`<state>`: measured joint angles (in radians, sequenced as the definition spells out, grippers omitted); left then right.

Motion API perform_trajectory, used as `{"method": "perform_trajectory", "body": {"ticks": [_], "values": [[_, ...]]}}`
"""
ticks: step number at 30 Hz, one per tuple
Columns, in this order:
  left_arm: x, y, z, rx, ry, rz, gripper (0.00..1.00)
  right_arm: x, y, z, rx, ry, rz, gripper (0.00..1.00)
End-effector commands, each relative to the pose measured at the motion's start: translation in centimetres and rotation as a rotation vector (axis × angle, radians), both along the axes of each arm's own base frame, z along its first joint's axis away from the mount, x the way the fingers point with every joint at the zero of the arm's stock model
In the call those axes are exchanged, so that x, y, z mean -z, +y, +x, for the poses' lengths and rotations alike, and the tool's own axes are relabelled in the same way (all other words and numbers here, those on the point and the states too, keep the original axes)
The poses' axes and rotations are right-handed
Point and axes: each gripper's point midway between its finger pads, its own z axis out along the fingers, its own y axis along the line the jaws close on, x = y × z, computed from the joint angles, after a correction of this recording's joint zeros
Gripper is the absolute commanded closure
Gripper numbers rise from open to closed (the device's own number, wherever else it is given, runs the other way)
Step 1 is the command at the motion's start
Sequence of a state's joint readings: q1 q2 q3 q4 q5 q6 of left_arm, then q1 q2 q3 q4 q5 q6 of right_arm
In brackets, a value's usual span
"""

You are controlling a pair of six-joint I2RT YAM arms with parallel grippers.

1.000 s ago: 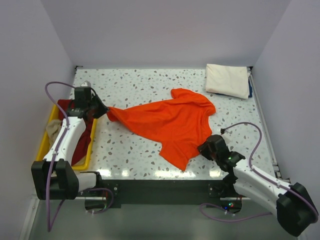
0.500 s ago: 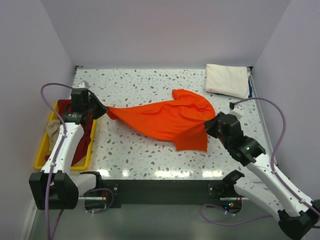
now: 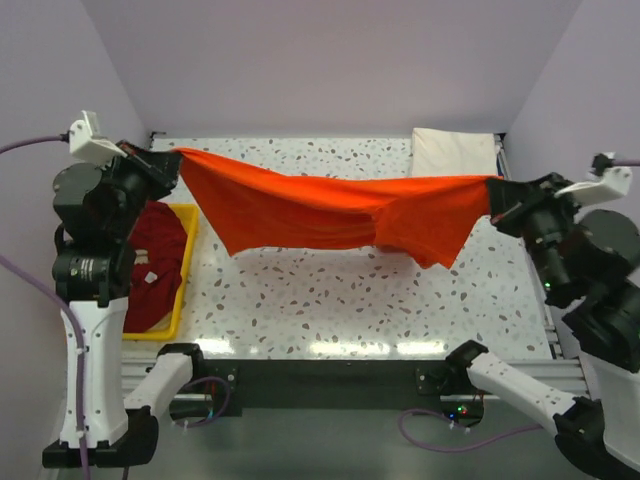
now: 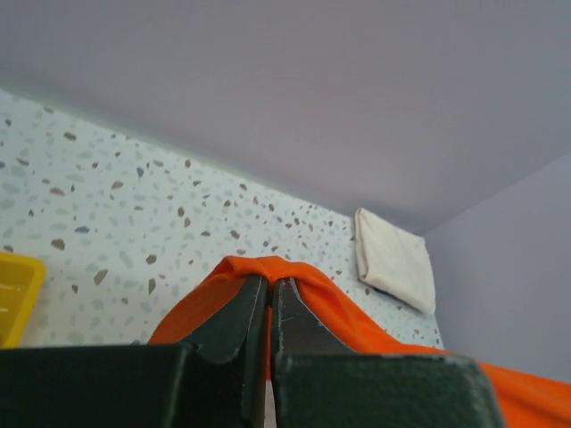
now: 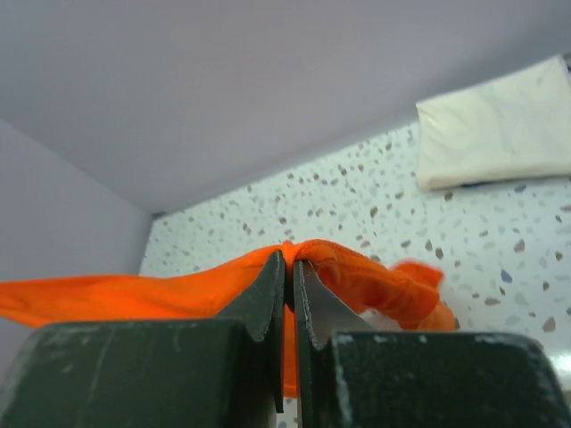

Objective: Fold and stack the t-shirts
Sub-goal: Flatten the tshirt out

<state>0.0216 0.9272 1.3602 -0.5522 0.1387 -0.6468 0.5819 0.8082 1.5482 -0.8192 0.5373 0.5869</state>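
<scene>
The tabletop [image 3: 330,300] lies below the orange shirt [image 3: 300,205], which hangs clear of it, strung between both arms. The shirt's long axis runs left to right, parallel to the near edge, over the far half. Its slack hangs lowest right of centre.

At the left edge, the tray [image 3: 185,270] holds a red shirt [image 3: 155,260]. A folded cream shirt [image 3: 450,152] lies in the far right corner.

The left fingers [image 4: 236,316] are closed on the shirt's left end and the right fingers [image 5: 263,294] on its right end. Neither arm is nearer. Laying the shirt flat probably requires both arms to lower together, keeping the span taut.
</scene>
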Motion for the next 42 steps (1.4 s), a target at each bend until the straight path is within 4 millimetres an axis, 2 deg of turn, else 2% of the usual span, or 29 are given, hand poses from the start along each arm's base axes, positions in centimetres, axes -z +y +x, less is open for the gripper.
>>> {"method": "perform_trajectory", "body": {"ticks": [1, 5, 9, 13, 14, 15, 17, 18, 20, 21, 22, 23, 24, 25, 26, 27, 28, 29, 31, 32, 33, 35, 36, 37, 38, 39, 40, 41, 42], "values": [[-5.3, -0.2, -3.0, 0.004, -0.118, -0.032, 1.0, -5.4, -3.8, -3.5, 0.062, -0.11, -0.008, 1.0], [-8.5, -0.3, -3.5, 0.004, -0.184, -0.057, 1.0, -8.3, -4.2, -3.9, 0.059, -0.16, -0.02, 1.0], [-9.0, -0.3, -0.3, 0.007, -0.192, -0.085, 1.0, -8.5, -2.6, -1.0, 0.068, -0.16, -0.069, 1.0], [-7.6, -0.7, 4.3, 0.03, -0.187, -0.118, 1.0, -8.3, 1.0, 4.5, 0.063, -0.173, -0.112, 1.0], [-7.3, -0.9, 5.3, 0.04, -0.187, -0.125, 1.0, -7.5, 2.4, 6.7, 0.059, -0.151, -0.14, 1.0], [-6.7, -0.9, 7.4, 0.044, -0.181, -0.135, 1.0, -7.5, 3.0, 7.9, 0.062, -0.154, -0.151, 1.0], [-6.6, -1.0, 9.6, 0.054, -0.184, -0.135, 1.0, -8.6, 4.5, 10.3, 0.046, -0.193, -0.15, 1.0], [-5.4, -1.0, 12.0, 0.055, -0.162, -0.134, 1.0, -7.5, 5.2, 13.1, 0.046, -0.164, -0.152, 1.0], [-6.7, -0.8, 13.9, 0.065, -0.188, -0.128, 1.0, -8.8, 5.7, 15.8, 0.024, -0.191, -0.095, 1.0], [-5.2, -0.6, 16.3, 0.064, -0.154, -0.13, 1.0, -7.0, 6.6, 19.3, -0.033, -0.148, -0.091, 1.0], [-7.5, -0.4, 16.8, 0.069, -0.201, -0.124, 1.0, -8.9, 6.6, 20.2, -0.055, -0.186, -0.016, 1.0], [-6.0, 0.1, 19.2, 0.07, -0.165, -0.131, 1.0, -9.2, 5.7, 21.7, -0.065, -0.189, 0.01, 1.0], [-6.3, 0.5, 20.0, 0.073, -0.166, -0.14, 1.0, -7.2, 7.2, 24.6, -0.136, -0.143, 0.025, 1.0], [-9.1, 1.1, 20.0, 0.083, -0.221, -0.139, 1.0, -9.9, 6.4, 24.7, -0.14, -0.197, 0.073, 1.0], [-8.2, 1.5, 21.7, 0.085, -0.199, -0.149, 1.0, -10.2, 6.3, 25.5, -0.151, -0.201, 0.085, 1.0], [-8.6, 1.8, 21.9, 0.091, -0.2, -0.164, 1.0, -10.8, 6.0, 25.9, -0.152, -0.213, 0.099, 1.0], [-10.7, 2.0, 21.6, 0.1, -0.243, -0.161, 1.0, -11.5, 6.0, 26.4, -0.172, -0.228, 0.121, 1.0], [-10.8, 2.7, 21.7, 0.098, -0.245, -0.164, 1.0, -12.0, 4.6, 26.6, -0.155, -0.238, 0.132, 1.0], [-11.0, 3.3, 21.2, 0.086, -0.246, -0.161, 1.0, -12.0, 4.0, 26.2, -0.181, -0.234, 0.173, 1.0], [-11.7, 3.5, 20.1, 0.075, -0.261, -0.154, 1.0, -11.5, 3.0, 26.2, -0.172, -0.222, 0.183, 1.0], [-9.5, 3.8, 20.4, 0.064, -0.215, -0.159, 1.0, -11.1, 2.8, 25.8, -0.174, -0.212, 0.194, 1.0], [-9.1, 3.7, 18.8, 0.06, -0.21, -0.16, 1.0, -8.2, 2.3, 25.1, -0.17, -0.156, 0.199, 1.0], [-6.1, 3.8, 19.0, 0.051, -0.147, -0.169, 1.0, -6.8, 2.0, 24.8, -0.165, -0.126, 0.198, 1.0], [-5.0, 3.8, 18.6, 0.044, -0.124, -0.17, 1.0, -2.4, 1.7, 25.3, -0.151, -0.029, 0.201, 1.0], [-5.0, 3.8, 17.2, 0.034, -0.127, -0.166, 1.0, -2.6, 1.1, 23.3, -0.145, -0.041, 0.201, 1.0], [-0.8, 3.8, 17.1, 0.024, -0.045, -0.18, 1.0, -0.7, 0.8, 22.9, -0.138, -0.008, 0.198, 1.0], [2.6, 3.6, 16.0, 0.015, 0.012, -0.197, 1.0, 3.3, 0.5, 21.8, -0.133, 0.077, 0.2, 1.0], [1.1, 3.4, 15.2, 0.025, -0.027, -0.194, 1.0, 5.4, 0.7, 21.3, -0.141, 0.121, 0.205, 1.0], [5.9, 3.1, 14.6, 0.023, 0.067, -0.213, 1.0, 10.6, -0.5, 20.7, -0.108, 0.235, 0.204, 1.0]]}}
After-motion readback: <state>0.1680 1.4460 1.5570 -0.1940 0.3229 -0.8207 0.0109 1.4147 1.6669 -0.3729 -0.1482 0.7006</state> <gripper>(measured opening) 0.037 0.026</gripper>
